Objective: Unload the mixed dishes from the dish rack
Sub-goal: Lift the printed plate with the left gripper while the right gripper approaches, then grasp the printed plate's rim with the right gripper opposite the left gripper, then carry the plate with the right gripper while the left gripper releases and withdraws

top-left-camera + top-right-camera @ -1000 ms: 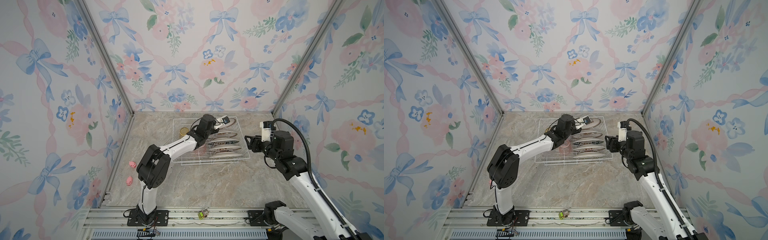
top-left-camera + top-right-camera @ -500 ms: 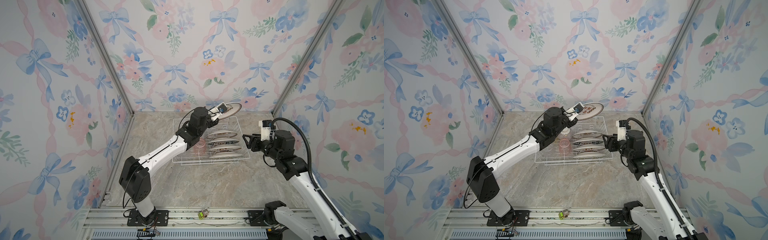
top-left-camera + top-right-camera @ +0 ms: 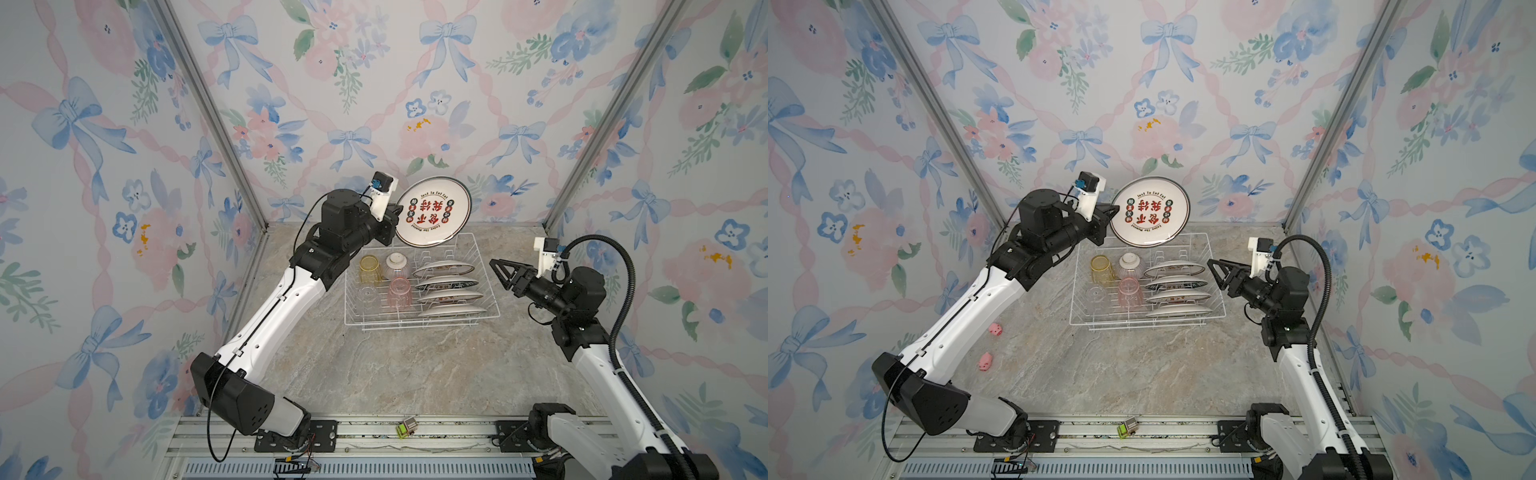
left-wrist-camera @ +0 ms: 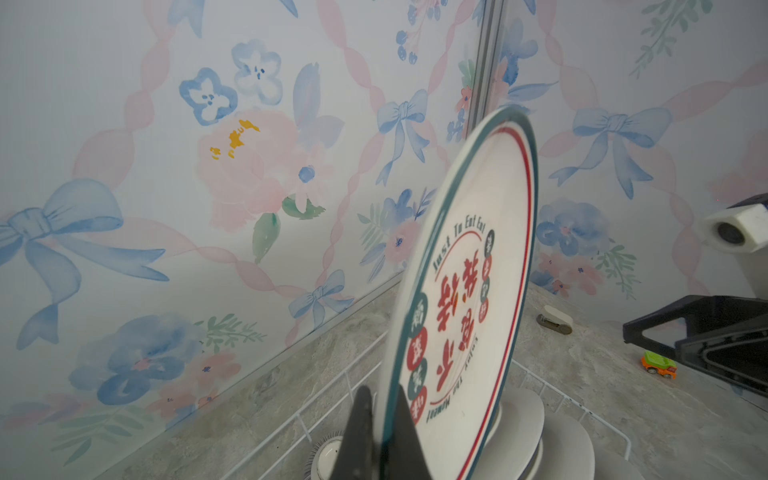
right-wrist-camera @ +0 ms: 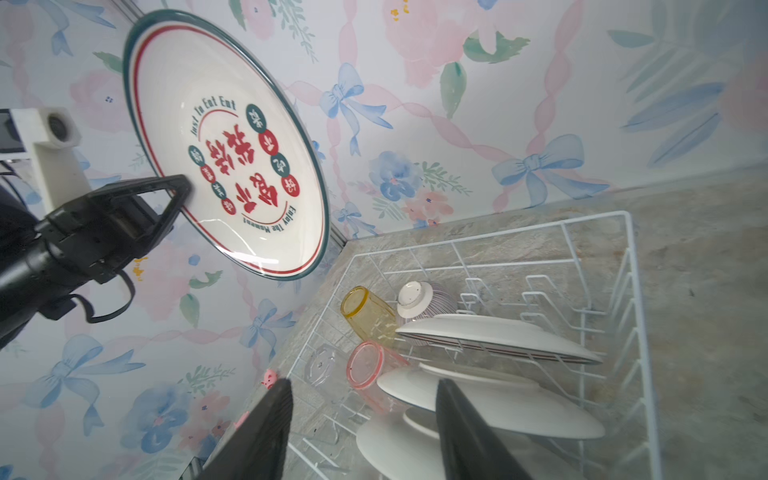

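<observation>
- Plate (image 3: 434, 212): one white plate with a dark rim and red lettering is up in the air, clear of the rack (image 3: 415, 322). It hangs at the rack's 12 o'clock edge, near the back wall, tilted so its face shows in both top views.
- Left claw (image 3: 398, 212): clamped on that plate's rim at the plate's 9 o'clock, one finger on each face.
- Other dishes: four plates (image 3: 449, 286) stand in the slots of the rack's 3 o'clock half. The yellow tumbler (image 3: 370, 268), clear tumbler (image 3: 368, 296), pink tumbler (image 3: 400, 293) and bowl (image 3: 397, 265) sit upside down in the 9 o'clock half.
- Right claw (image 3: 497, 274): jaws apart and empty, just off the rack's 3 o'clock side, pointing at the slotted plates.
- Step: the first plate looks lifted out but not yet set down, so the unloading has barely begun.
- Next: swing the plate away from the wall and rack rim, bring it to the right claw, and close that on its rim before the left lets go. A one-edge pinch may let it swivel, so go slowly.
</observation>
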Available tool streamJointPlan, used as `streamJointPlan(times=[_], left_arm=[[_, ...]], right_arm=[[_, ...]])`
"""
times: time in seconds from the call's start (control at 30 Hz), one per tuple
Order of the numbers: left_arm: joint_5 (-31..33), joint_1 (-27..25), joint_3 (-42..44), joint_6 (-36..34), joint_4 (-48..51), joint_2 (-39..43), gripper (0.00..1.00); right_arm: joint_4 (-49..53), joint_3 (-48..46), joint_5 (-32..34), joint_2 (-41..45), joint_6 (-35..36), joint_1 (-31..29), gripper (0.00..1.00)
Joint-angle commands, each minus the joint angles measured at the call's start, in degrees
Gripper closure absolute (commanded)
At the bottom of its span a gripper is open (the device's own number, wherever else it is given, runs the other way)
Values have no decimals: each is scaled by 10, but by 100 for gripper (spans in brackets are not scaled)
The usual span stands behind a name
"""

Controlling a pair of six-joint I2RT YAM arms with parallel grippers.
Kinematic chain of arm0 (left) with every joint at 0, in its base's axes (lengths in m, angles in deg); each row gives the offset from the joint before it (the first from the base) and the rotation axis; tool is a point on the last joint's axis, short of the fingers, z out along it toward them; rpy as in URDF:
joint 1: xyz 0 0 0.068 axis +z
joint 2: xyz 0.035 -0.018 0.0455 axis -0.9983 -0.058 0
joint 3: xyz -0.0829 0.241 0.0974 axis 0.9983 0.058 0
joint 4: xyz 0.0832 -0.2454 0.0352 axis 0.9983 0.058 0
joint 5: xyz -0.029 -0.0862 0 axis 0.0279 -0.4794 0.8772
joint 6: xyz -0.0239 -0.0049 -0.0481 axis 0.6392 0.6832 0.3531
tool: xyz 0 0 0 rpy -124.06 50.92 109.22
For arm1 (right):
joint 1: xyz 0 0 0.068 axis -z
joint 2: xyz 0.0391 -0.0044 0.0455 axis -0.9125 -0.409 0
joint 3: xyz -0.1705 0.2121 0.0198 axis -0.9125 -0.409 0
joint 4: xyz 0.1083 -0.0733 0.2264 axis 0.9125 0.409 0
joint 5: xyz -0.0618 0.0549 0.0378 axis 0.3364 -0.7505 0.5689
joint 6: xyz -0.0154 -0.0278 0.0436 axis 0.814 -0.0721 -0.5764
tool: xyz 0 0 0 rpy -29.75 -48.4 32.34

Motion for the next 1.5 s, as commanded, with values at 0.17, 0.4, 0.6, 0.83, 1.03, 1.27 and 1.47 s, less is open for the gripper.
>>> streamJointPlan(times=[0.17,0.4,0.6,0.83,1.03,1.27,1.47], left_arm=[[-165,-7,68,127,-60,5,99],[-199,-8,91,160,-107,0,99],[-206,-22,90,170,-119,-22,100],[-206,-42,81,171,-122,-51,100],[-204,-43,82,174,-131,-62,100],[-206,-44,84,177,-134,-72,87],[-186,-47,130,165,-184,-33,59]], right_arm=[[-131,-13,-61,-12,-73,-20,33],[-121,-15,-47,-20,-66,-21,34],[-126,-14,-34,-31,-68,-31,52],[-132,-12,-34,-36,-73,-42,65],[-130,-14,-30,-35,-80,-42,100],[-116,-10,-8,-25,-85,-41,100],[-51,7,54,-9,-84,-7,100]])
